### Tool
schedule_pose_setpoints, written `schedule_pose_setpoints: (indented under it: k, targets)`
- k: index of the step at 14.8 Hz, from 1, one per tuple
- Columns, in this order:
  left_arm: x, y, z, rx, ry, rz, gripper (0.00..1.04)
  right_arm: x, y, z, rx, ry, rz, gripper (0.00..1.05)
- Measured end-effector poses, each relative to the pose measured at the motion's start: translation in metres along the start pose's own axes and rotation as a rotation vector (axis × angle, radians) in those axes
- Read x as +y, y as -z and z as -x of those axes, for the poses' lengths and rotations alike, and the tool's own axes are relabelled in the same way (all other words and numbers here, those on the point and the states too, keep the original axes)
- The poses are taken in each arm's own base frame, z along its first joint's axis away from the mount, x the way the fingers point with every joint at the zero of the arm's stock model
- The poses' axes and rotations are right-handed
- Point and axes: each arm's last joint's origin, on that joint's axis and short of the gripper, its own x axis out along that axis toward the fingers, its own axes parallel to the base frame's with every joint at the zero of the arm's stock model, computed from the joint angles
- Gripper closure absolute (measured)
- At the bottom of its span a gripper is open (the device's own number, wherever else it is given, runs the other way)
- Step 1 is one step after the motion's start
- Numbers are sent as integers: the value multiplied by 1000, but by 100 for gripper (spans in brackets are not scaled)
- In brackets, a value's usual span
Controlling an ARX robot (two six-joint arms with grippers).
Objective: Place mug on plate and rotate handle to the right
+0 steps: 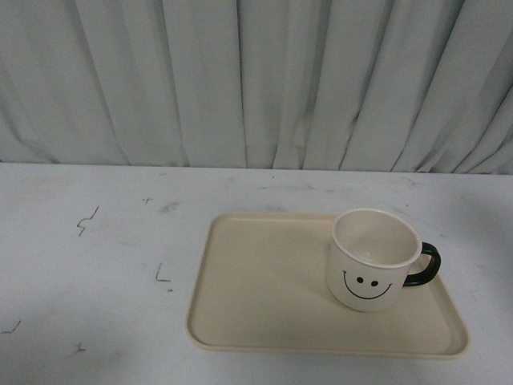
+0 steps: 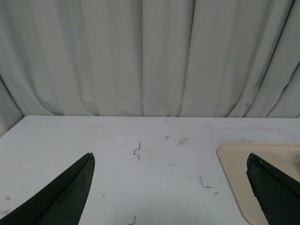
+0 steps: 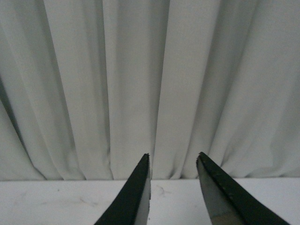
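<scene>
I see the mug [image 1: 374,258] standing upright on the plate [image 1: 264,281], toward its right end, with the handle [image 1: 425,265] already pointing right and the drawn smile facing me, so I judge the job essentially done and both arms pulled clear for that reason. My left claw [image 2: 171,187] hangs with its dark, tapering fingers spread wide and nothing between them; the plate's rounded beige corner lies just under its right finger, and the mug is off to that side, outside this camera's frame. My right claw [image 3: 173,187] is parted by a narrow gap, gripping nothing, aimed at the pleated pale curtain [image 3: 140,84]; mug and plate are not visible from it. The mug looks smooth and glossy, cream with a thick black loop; the plate is flat, matte, low-rimmed; the white table [image 1: 96,265] is scuffed with small dark marks
</scene>
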Motion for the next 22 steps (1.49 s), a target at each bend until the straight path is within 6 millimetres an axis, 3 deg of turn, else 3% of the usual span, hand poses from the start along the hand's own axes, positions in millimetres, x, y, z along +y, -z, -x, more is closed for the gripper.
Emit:
schedule_pose_setpoints:
  k: [3, 5, 11, 14, 22]
  targets:
    - [0, 0, 0, 0, -1, 0, 7, -1, 28, 38, 75, -26, -7, 103]
    - [0, 0, 0, 0, 0, 0, 7, -16, 29, 61, 44, -9, -14, 103]
    - [0, 0, 0, 0, 0, 0, 7, -16, 44, 116, 63, -15, -14, 103]
    - [0, 0, 0, 0, 0, 0, 7, -16, 59, 134, 87, -16, -14, 103]
    - [0, 0, 0, 0, 0, 0, 7, -17, 46, 161, 37, -15, -15, 103]
